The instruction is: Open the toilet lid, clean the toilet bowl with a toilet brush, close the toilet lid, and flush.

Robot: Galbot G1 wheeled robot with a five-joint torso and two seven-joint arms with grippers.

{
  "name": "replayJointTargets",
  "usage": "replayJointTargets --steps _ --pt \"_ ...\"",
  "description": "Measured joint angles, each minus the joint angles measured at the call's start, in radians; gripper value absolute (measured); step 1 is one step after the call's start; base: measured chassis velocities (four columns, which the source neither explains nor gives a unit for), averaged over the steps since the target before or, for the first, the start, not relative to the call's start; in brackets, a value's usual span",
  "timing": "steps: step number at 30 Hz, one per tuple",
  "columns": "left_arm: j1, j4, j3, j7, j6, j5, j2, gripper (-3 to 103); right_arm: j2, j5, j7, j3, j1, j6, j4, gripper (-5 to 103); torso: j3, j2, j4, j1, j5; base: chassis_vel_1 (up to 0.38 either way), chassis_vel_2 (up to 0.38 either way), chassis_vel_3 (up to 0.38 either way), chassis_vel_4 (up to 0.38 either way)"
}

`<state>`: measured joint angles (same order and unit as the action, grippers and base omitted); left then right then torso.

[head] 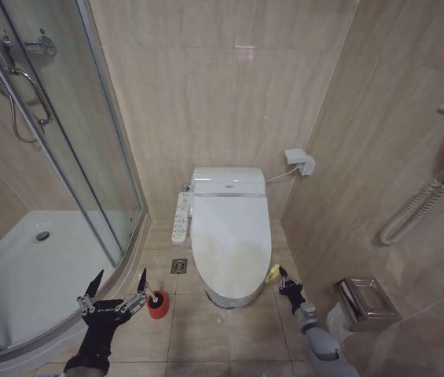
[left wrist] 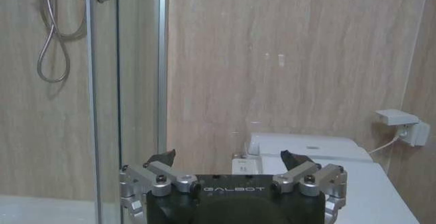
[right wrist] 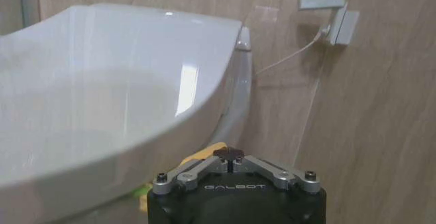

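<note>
Bathroom fixtures along the tiled walls

A glass shower enclosure (head: 56,157) fills the left, its hose (head: 19,102) hanging upper left; a wall socket (head: 300,162) sits centre right, a coiled cord (head: 414,208) far right, a metal paper holder (head: 367,302) lower right.

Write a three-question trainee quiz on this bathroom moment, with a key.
1. True or false: the toilet lid is closed.
2. Which gripper is at the yellow-green strap? A) left gripper B) right gripper
3. Fill in: the toilet brush stands in a red ___ on the floor, left of the toilet bowl.

Key: 1 true; 2 B, its fingers shut at the strap; 3 cup.
</note>
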<state>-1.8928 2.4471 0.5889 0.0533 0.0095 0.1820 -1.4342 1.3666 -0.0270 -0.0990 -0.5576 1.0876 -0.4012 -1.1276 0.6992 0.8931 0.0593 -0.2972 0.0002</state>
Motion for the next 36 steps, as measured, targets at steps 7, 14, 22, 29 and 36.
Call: replayJointTargets --steps 7,14,22,29,36 --pt "0.0 0.0 0.0 0.0 0.0 0.0 0.0 100 -0.006 -0.006 0.021 -0.001 0.001 0.01 -0.037 0 0.0 0.0 -0.0001 0.0 0.0002 0.0 0.0 0.0 0.0" --pt "0.0 0.0 0.0 0.0 0.0 0.0 0.0 100 -0.016 -0.038 0.051 -0.007 -0.003 0.037 -0.095 0 0.0 0.0 0.0 0.0 0.0002 0.0 0.0 0.0 0.0" --pt "0.0 0.0 0.0 0.0 0.0 0.0 0.0 100 -0.042 -0.064 0.061 -0.014 -0.016 0.067 -0.147 0 0.0 0.0 0.0 0.0 0.0 0.0 0.0 0.0 0.0" --pt "0.0 0.0 0.0 0.0 0.0 0.0 0.0 100 -0.056 -0.088 0.077 -0.015 -0.028 0.095 -0.192 0 0.0 0.0 0.0002 0.0 -0.0002 0.0 0.0 0.0 0.0" --pt "0.0 0.0 0.0 0.0 0.0 0.0 0.0 100 -0.072 -0.115 0.093 -0.015 -0.045 0.124 -0.236 0 0.0 0.0 0.0001 0.0 -0.0005 0.0 0.0 0.0 0.0"
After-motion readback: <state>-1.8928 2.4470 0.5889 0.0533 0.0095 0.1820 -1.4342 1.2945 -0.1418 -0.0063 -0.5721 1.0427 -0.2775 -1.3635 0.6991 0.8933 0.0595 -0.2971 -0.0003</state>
